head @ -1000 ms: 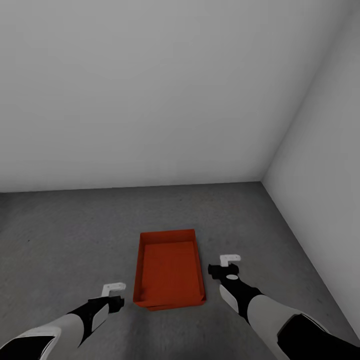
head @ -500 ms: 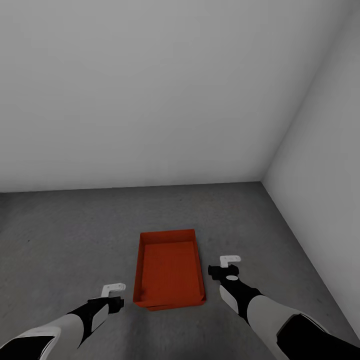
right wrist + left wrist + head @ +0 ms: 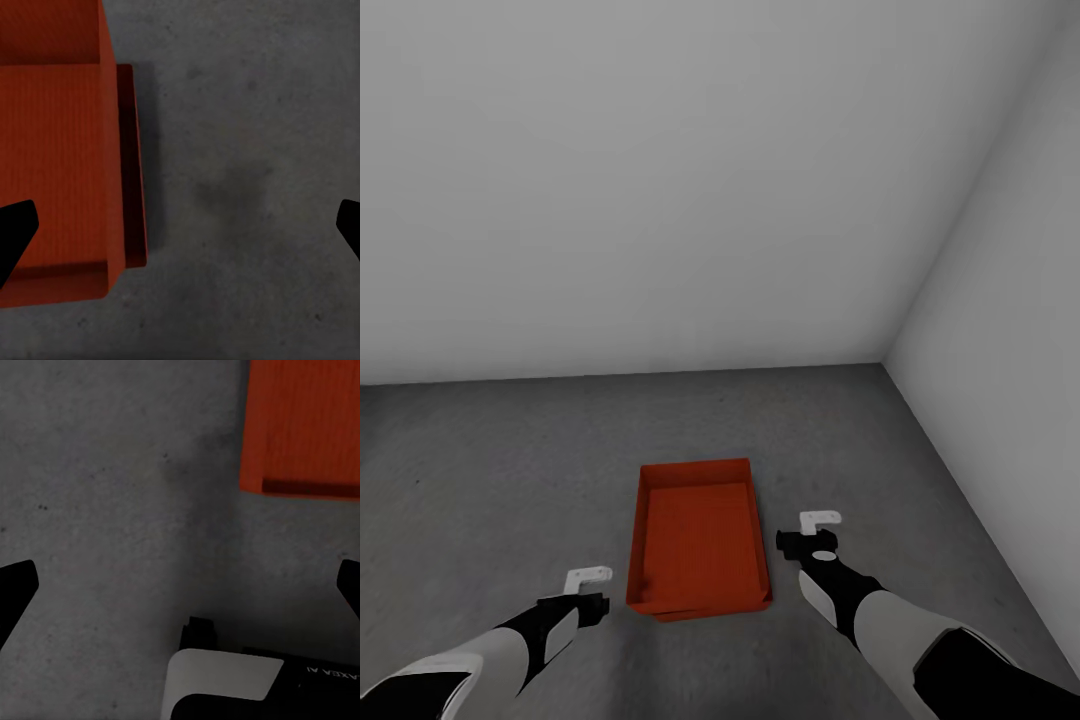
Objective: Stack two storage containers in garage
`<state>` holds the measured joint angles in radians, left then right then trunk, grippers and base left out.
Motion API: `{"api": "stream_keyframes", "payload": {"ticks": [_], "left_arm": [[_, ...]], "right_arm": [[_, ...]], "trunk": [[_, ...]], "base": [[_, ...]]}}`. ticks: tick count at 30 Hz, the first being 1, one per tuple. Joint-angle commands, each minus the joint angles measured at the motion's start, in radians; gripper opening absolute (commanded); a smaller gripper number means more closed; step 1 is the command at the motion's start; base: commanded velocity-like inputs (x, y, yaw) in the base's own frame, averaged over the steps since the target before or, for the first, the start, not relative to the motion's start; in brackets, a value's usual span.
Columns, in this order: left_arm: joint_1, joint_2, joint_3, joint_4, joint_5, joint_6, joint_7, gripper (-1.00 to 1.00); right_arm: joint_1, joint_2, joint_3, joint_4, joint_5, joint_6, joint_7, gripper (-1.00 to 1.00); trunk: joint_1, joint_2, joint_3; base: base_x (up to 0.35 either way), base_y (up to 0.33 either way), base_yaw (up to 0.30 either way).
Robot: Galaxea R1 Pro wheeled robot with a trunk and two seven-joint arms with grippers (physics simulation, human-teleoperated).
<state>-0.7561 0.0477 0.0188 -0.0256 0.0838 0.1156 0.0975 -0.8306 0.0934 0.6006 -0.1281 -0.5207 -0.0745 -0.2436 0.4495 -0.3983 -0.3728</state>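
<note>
Both your pincers are spread wide and hold nothing: the left gripper [image 3: 588,577] hangs over the bare concrete floor [image 3: 480,470] on one side of the stack, the right gripper [image 3: 820,520] on the other. Between them the upper storage container [image 3: 698,535] sits on the lower container [image 3: 132,165], whose edge peeks out beneath. The stacking looks done; you need only draw both arms clear without nudging the tubs.

Plain white walls [image 3: 660,180], rough dark grey concrete floor [image 3: 490,460]
</note>
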Motion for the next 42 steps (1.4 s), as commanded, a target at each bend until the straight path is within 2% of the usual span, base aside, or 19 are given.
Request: {"api": "stream_keyframes", "payload": {"ticks": [1, 13, 30, 36, 42], "left_arm": [[0.0, 0.0, 0.001, -0.002, 0.009, 0.006, 0.002, 1.0], [0.0, 0.002, 0.001, 0.001, 0.01, 0.004, -0.001, 1.0], [0.013, 0.001, 0.002, 0.022, 0.009, 0.001, -0.005, 1.0], [0.016, 0.001, 0.001, 0.021, 0.007, -0.001, -0.005, 1.0], [0.065, -0.002, 0.001, 0.022, 0.004, -0.014, -0.005, 1.0]], "right_arm": [[-0.001, 0.0, 0.008, 0.001, -0.01, -0.004, -0.003, 1.0], [0.003, 0.0, 0.011, 0.076, -0.009, -0.01, 0.001, 1.0], [0.18, 0.003, 0.012, 0.085, -0.009, -0.018, -0.007, 1.0], [0.214, 0.003, 0.012, 0.085, -0.009, -0.019, -0.012, 1.0], [0.253, 0.003, 0.012, 0.097, -0.007, -0.02, -0.011, 1.0]], "trunk": [[0.0, -0.002, -0.001], [0.0, -0.002, -0.001], [0.0, -0.002, 0.002], [0.0, -0.002, 0.011], [0.0, -0.002, 0.02]], "base": [[0.0, 0.0, 0.0], [0.0, 0.0, 0.0], [0.0, 0.0, 0.0], [0.0, 0.0, 0.0], [0.0, 0.0, 0.0]]}}
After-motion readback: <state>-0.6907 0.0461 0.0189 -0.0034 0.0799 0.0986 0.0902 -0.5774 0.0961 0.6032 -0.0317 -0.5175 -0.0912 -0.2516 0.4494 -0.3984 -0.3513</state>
